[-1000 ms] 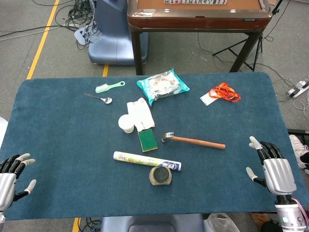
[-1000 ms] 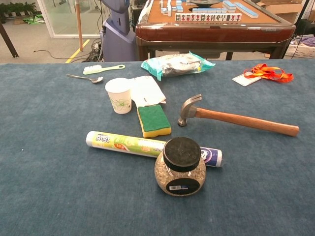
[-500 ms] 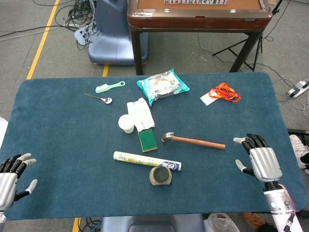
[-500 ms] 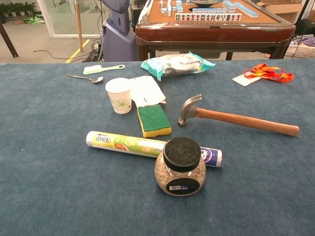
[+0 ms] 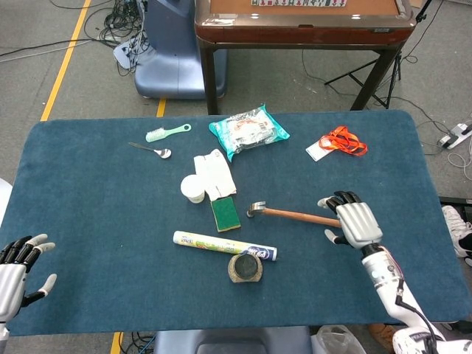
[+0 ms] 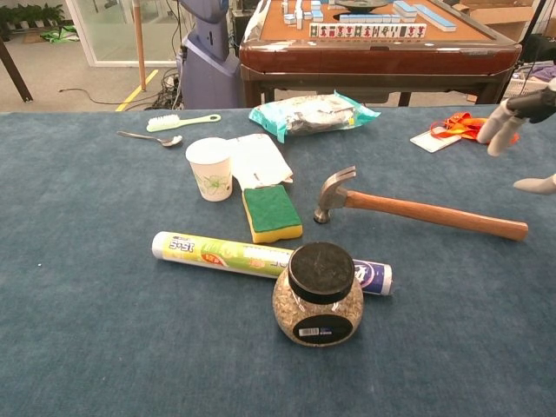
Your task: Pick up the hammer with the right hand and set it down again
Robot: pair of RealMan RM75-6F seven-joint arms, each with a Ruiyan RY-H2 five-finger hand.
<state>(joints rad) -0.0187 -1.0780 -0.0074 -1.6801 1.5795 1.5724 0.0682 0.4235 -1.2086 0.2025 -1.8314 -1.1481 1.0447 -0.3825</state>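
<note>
Two hands show in my head view. My left hand (image 5: 16, 267) sits at the near left edge of the blue felt table (image 5: 96, 221), fingers apart and holding nothing. Nearest me in the middle stands a round glass jar with a black lid (image 6: 318, 294), touching a rolled tube of bags (image 6: 261, 257) behind it. Beyond lies the wooden-handled claw hammer (image 6: 408, 209), flat on the table, steel head to the left. My right hand (image 5: 351, 220) hovers over the handle's far end, fingers spread, gripping nothing.
</note>
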